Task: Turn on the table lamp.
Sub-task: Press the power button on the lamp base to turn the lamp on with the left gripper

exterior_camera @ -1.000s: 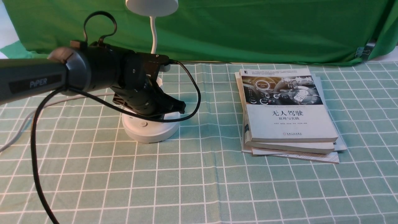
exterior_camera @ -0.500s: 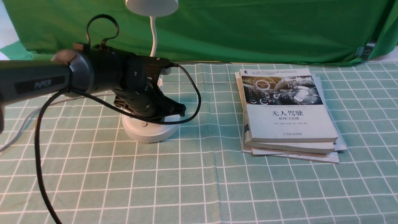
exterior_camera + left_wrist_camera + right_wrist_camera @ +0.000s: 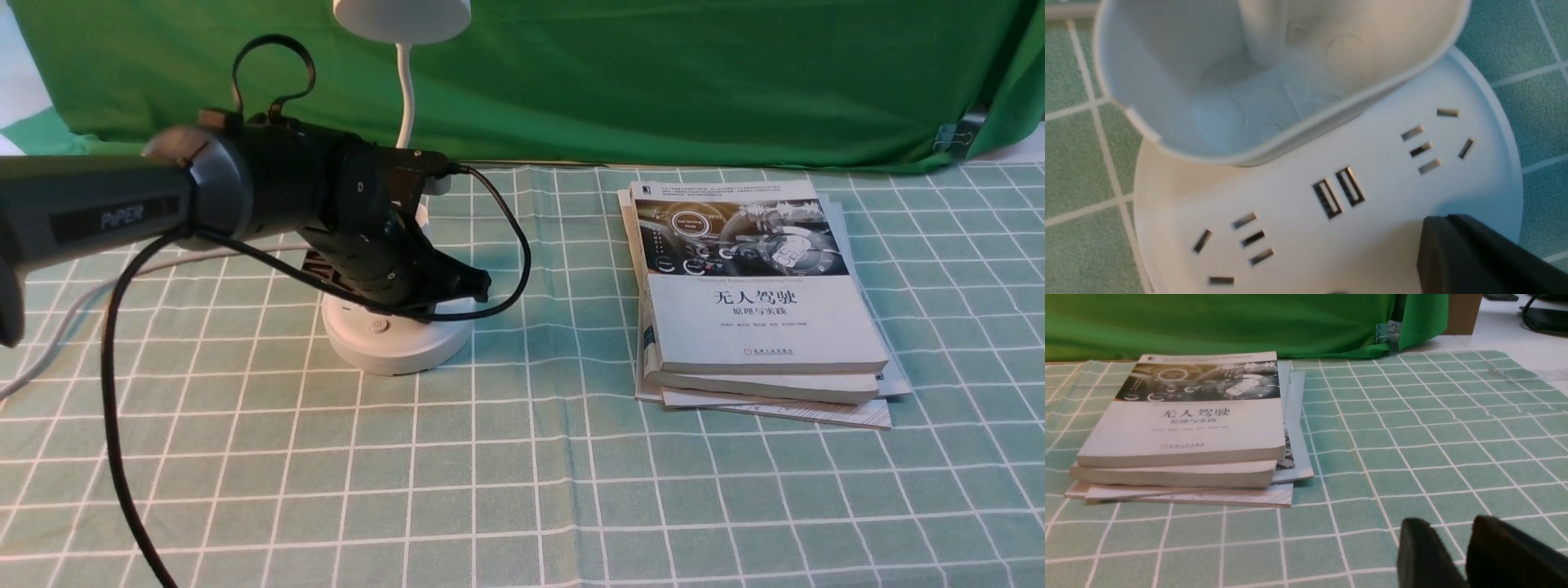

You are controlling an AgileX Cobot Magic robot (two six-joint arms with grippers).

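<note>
Fingertips together, the left end effector [image 3: 1437, 220] is over the table lamp's base [image 3: 396, 351]; the right's [image 3: 1447, 526] are apart.

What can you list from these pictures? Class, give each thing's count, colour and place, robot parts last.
lamp: one, white, on the cloth, left of the books
cord: one, pale, on the cloth, at far left
books: stack, at least two thick ones, top cover white and dark, on the cloth
cloth: one, green with white grid, under lamp and books
curtain: one, green, behind
clips: two, dark, on the curtain's right end
left arm: one, black and grey, jaws over the lamp's base
right jaws: one pair, dark, in the right wrist view
</note>
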